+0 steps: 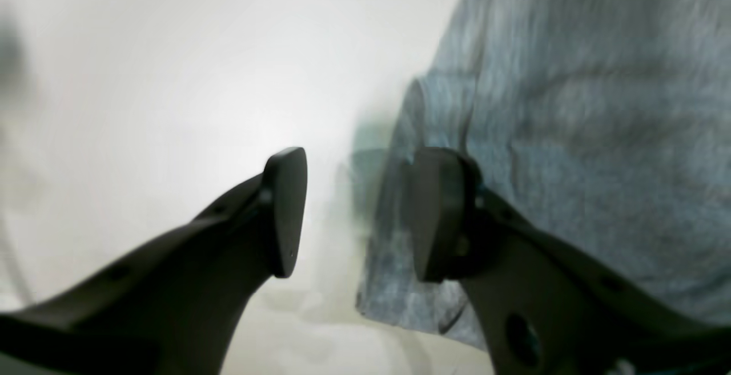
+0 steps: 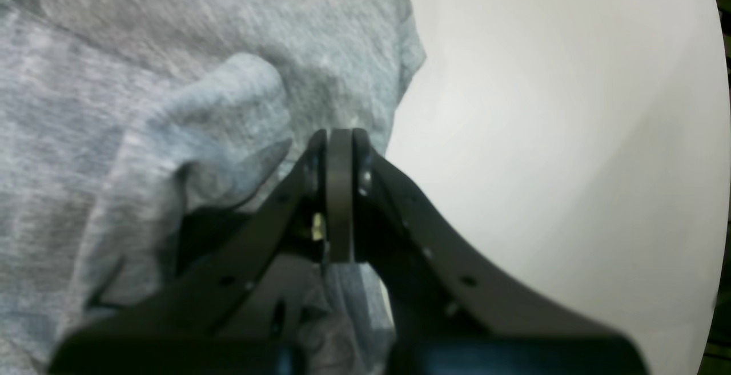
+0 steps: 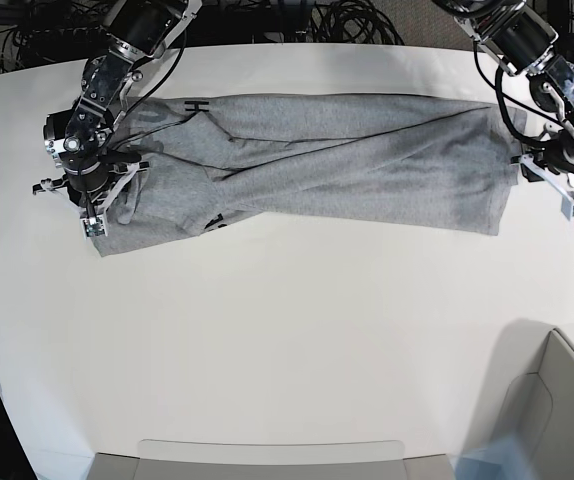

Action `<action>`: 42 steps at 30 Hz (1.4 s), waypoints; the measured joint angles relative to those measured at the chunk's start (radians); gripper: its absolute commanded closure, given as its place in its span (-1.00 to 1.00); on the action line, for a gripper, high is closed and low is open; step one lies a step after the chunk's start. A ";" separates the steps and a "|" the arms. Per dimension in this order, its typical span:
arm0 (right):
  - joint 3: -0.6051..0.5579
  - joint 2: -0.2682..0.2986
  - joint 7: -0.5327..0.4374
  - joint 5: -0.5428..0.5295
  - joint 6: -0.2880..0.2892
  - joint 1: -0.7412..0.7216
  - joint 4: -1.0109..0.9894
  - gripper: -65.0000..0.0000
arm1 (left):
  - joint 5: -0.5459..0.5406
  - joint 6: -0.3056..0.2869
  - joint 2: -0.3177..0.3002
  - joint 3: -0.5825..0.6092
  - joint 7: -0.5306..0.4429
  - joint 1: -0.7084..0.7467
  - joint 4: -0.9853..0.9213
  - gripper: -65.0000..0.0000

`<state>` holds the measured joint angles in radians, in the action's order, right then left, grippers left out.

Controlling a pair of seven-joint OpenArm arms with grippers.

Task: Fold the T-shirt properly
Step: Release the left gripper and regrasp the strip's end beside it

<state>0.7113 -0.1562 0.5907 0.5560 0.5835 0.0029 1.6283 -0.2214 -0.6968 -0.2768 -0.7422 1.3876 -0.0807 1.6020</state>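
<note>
The grey T-shirt (image 3: 347, 165) lies stretched sideways across the far half of the white table (image 3: 287, 330), with bits of black lettering (image 3: 199, 105) showing near its left end. My right gripper (image 3: 92, 215) is at the shirt's left near corner. In the right wrist view the right gripper (image 2: 340, 135) is shut, with nothing between the fingers. My left gripper (image 3: 549, 187) is at the shirt's right edge. The left wrist view shows the left gripper (image 1: 362, 215) open, one finger (image 1: 440, 215) over the T-shirt (image 1: 571, 135) and the other over bare table.
A shallow grey tray (image 3: 267, 460) sits at the table's near edge, and a grey bin (image 3: 557, 400) stands at the near right corner. Black cables (image 3: 347, 20) run behind the table's far edge.
</note>
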 measured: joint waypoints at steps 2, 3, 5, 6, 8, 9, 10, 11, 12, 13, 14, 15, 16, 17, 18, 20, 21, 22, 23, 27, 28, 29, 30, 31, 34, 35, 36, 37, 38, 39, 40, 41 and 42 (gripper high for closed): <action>0.000 0.000 0.000 0.000 0.000 0.000 -0.001 1.00 | -0.003 -0.002 0.007 0.007 -0.002 0.000 0.077 0.13; 0.000 0.000 0.000 0.000 0.000 0.000 -0.001 1.00 | 0.002 0.000 0.018 0.014 0.000 0.007 0.118 0.13; 0.000 0.000 0.000 -0.001 0.000 0.000 -0.001 1.00 | 0.003 0.000 0.026 0.034 -0.001 0.032 0.167 0.13; 0.000 0.000 0.000 0.000 0.000 0.000 -0.001 1.00 | -0.006 -0.003 0.036 0.044 0.000 0.047 0.190 0.13; 0.000 0.000 0.000 0.000 0.000 0.000 -0.001 1.00 | 0.002 -0.003 0.045 0.066 0.000 0.064 0.210 0.13; 0.000 0.000 0.000 0.000 0.000 0.000 -0.001 1.00 | 0.004 -0.003 0.044 0.082 0.000 0.071 0.216 0.12; 0.000 0.000 0.000 0.000 0.000 0.000 -0.001 1.00 | -0.002 -0.003 0.036 0.100 0.004 0.072 0.217 0.11; 0.000 0.000 0.000 0.000 0.000 0.000 -0.001 1.00 | -0.003 -0.003 0.026 0.117 0.004 0.072 0.217 0.09; 0.000 0.000 0.000 0.000 0.000 0.000 -0.001 1.00 | -0.011 -0.003 0.022 0.128 0.003 0.066 0.217 0.08; 0.000 0.000 0.000 0.000 0.000 0.000 -0.001 1.00 | -0.031 -0.003 0.021 0.129 0.003 0.058 0.216 0.09; 0.000 0.000 -0.001 0.000 0.000 0.000 -0.001 1.00 | -0.069 -0.003 0.021 0.129 0.002 0.055 0.213 0.12; 0.000 0.000 -0.002 0.000 0.000 -0.001 -0.001 1.00 | -0.129 -0.004 0.022 0.118 -0.001 0.055 0.201 0.15; 0.000 0.000 -0.005 0.000 0.000 -0.002 -0.001 1.00 | -0.179 -0.006 0.025 0.093 -0.001 0.055 0.177 0.16; 0.000 0.000 -0.005 0.000 0.000 -0.003 -0.001 1.00 | -0.220 -0.006 0.028 0.061 0.001 0.048 0.143 0.15; 0.000 0.000 -0.004 0.000 0.000 -0.003 -0.001 1.00 | -0.262 -0.002 0.026 0.031 -0.002 0.042 0.095 0.14; 0.000 0.000 -0.004 0.000 0.000 -0.002 -0.001 1.00 | -0.323 -0.003 0.004 0.011 -0.001 0.041 -0.023 0.13; 0.000 0.003 -0.005 0.000 0.000 -0.002 -0.001 1.00 | -0.336 0.001 -0.012 0.011 0.003 0.043 -0.080 0.12; 0.000 0.008 -0.005 0.000 0.000 -0.002 -0.002 1.00 | -0.353 -0.003 -0.039 0.014 0.012 0.043 -0.148 0.12; -0.001 0.016 -0.008 -0.003 0.000 -0.001 -0.006 1.00 | -0.365 0.000 -0.058 0.016 0.012 0.044 -0.203 0.12; 0.002 0.034 -0.005 0.005 0.000 -0.002 -0.046 1.00 | -0.436 0.000 -0.135 0.017 0.001 0.040 -0.360 0.12; 0.002 0.032 -0.004 0.008 0.001 -0.002 -0.048 1.00 | -0.446 0.000 -0.150 0.018 0.000 0.040 -0.378 0.12; 0.001 0.030 -0.005 0.006 0.000 0.000 -0.047 1.00 | -0.434 0.000 -0.159 0.018 0.001 0.039 -0.378 0.12; -0.002 0.028 -0.007 0.002 0.000 -0.001 -0.047 1.00 | -0.433 0.000 -0.169 0.018 0.003 0.039 -0.378 0.12; -0.002 0.027 -0.007 0.000 0.000 -0.001 -0.047 1.00 | -0.434 0.000 -0.177 0.018 0.002 0.039 -0.378 0.12; -0.002 0.028 -0.007 0.000 0.000 -0.001 -0.047 1.00 | -0.434 0.000 -0.199 0.018 -0.001 0.038 -0.376 0.12; -0.002 0.028 -0.007 0.000 0.000 0.000 -0.047 1.00 | -0.434 0.000 -0.203 0.018 0.000 0.039 -0.376 0.12; -0.002 0.028 -0.007 0.000 0.000 0.000 -0.047 1.00 | -0.431 0.000 -0.203 0.018 0.000 0.039 -0.376 0.12; -0.002 0.028 -0.007 0.000 0.000 0.000 -0.047 1.00 | -0.420 0.000 -0.201 0.018 -0.004 0.039 -0.377 0.12; -0.002 0.028 -0.007 0.000 0.000 -0.001 -0.047 1.00 | -0.397 0.000 -0.200 0.018 -0.013 0.039 -0.377 0.12; -0.002 0.028 -0.007 0.000 0.000 0.000 -0.047 1.00 | -0.380 0.000 -0.197 0.018 -0.025 0.039 -0.380 0.12; -0.002 0.028 -0.007 0.000 0.000 0.000 -0.047 1.00 | -0.376 0.000 -0.196 0.018 -0.028 0.039 -0.383 0.12; -0.002 0.028 -0.007 0.000 0.000 0.000 -0.047 1.00 | -0.370 0.000 -0.194 0.018 -0.027 0.039 -0.382 0.11; -0.002 0.028 -0.007 0.000 0.000 0.000 -0.047 1.00 | -0.370 0.000 -0.194 0.018 -0.027 0.042 -0.383 0.11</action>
<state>0.7094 -0.1284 0.5835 0.5560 0.5835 0.0025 1.5810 -0.5915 -0.6964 -0.4706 -0.7238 1.3602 -0.0387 1.2194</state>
